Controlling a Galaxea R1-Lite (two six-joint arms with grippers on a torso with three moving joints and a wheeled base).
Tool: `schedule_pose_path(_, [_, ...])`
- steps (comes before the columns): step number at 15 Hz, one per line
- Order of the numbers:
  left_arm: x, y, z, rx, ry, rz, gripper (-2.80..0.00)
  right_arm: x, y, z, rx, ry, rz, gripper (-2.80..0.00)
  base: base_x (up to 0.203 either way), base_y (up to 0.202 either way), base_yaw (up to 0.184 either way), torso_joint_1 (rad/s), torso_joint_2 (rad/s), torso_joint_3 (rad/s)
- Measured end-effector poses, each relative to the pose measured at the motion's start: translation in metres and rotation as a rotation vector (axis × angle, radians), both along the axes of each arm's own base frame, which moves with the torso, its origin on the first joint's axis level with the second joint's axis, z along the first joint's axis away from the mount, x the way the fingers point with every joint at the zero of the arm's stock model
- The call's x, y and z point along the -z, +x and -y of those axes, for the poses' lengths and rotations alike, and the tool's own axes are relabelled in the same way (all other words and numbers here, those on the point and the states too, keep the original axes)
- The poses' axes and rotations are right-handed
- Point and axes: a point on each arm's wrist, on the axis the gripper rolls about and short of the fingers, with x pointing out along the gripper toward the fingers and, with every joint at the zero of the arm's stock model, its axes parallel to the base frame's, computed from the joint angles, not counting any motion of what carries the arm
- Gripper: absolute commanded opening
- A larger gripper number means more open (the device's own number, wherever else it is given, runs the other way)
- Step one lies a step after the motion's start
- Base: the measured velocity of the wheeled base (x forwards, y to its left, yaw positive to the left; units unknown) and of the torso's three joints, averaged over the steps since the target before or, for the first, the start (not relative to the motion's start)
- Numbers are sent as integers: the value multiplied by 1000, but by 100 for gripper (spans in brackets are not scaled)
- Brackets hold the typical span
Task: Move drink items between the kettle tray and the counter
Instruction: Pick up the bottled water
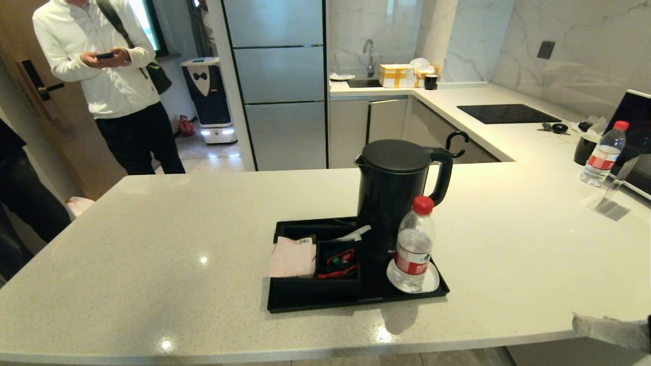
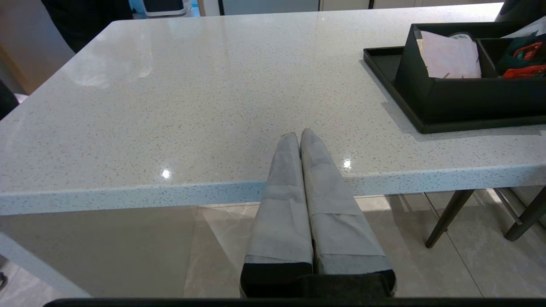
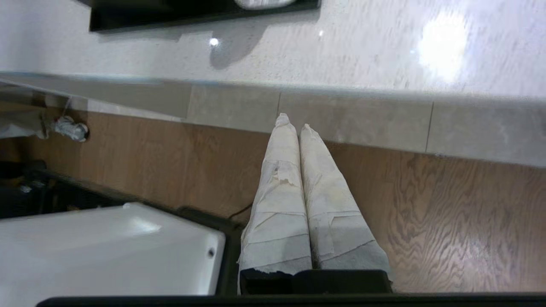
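Observation:
The black kettle (image 1: pixel 394 193) stands at the back of the kettle tray (image 1: pixel 356 303), hiding its round base. The water bottle (image 1: pixel 414 251) with the red cap stands upright on the white coaster (image 1: pixel 430 284) at the tray's front right corner. The sachet-and-napkin box (image 1: pixel 313 264) fills the tray's left side. My left gripper (image 2: pixel 300 134) is shut and empty, over the front edge of the counter (image 2: pixel 213 85), left of the tray (image 2: pixel 392 100). Lower down, off the counter's front right corner, my right gripper (image 3: pixel 294 123) is shut and empty too; only its tip (image 1: pixel 580 321) shows in the head view.
A second, similar bottle (image 1: pixel 603 155) stands far right beside a black cup (image 1: pixel 585 150) and a dark screen (image 1: pixel 635 132). The black hob (image 1: pixel 508 113) lies at the back right. A person in white (image 1: pixel 112 76) stands beyond the counter's far left. Chair legs (image 2: pixel 452 213) stand under the counter.

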Motion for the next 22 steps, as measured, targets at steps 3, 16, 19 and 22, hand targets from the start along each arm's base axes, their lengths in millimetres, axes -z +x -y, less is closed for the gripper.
schedule_pose_path(3, [0, 0, 0, 0, 0, 0, -280, 17, 43, -7, -12, -32, -40, 0, 0, 0, 0, 0, 0, 0])
schedule_pose_path(16, [0, 0, 0, 0, 0, 0, -280, 62, 137, -91, -131, -101, 200, 0, 0, 0, 0, 0, 0, 0])
schedule_pose_path(19, [0, 0, 0, 0, 0, 0, -280, 62, 137, -94, -143, -98, 203, 0, 0, 0, 0, 0, 0, 0])
schedule_pose_path(22, [0, 0, 0, 0, 0, 0, -280, 59, 138, -101, -154, -96, 222, 0, 0, 0, 0, 0, 0, 0])
